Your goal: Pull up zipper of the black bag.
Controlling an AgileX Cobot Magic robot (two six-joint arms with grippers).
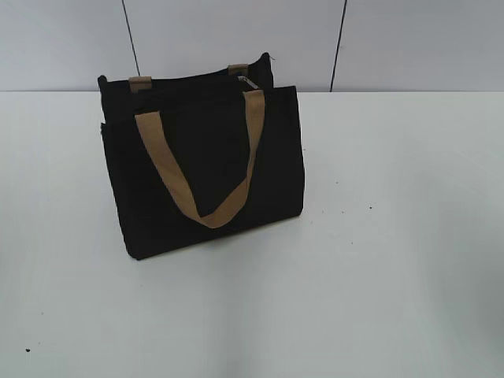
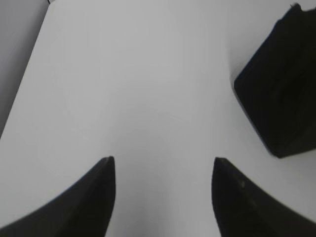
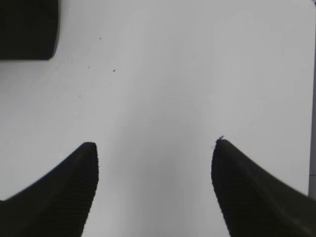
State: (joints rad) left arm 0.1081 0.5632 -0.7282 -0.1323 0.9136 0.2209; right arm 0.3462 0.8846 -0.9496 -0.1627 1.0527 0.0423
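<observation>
While both arms hang back out of the wide shot, the black bag [image 1: 201, 165] stands upright on the white worktop [image 1: 394, 236], left of centre and turned a little, one tan handle [image 1: 206, 169] drooping down its front panel. The left tool [image 2: 162, 170] is spread wide with nothing between its fingers, the bag's corner off to its right; the right tool [image 3: 154, 153] is likewise released and empty, with a dark edge of the bag at its upper left. Both are well apart from the bag. The zipper [image 1: 246, 82] runs along the top edge, and only a pale glint near the far handle hints at the pull tab. I reckon the danger lies there: the tab is small and partly hidden by straps, so a tool might pinch webbing instead. Unbraced, the soft bag could also tip or slide under a pull.
</observation>
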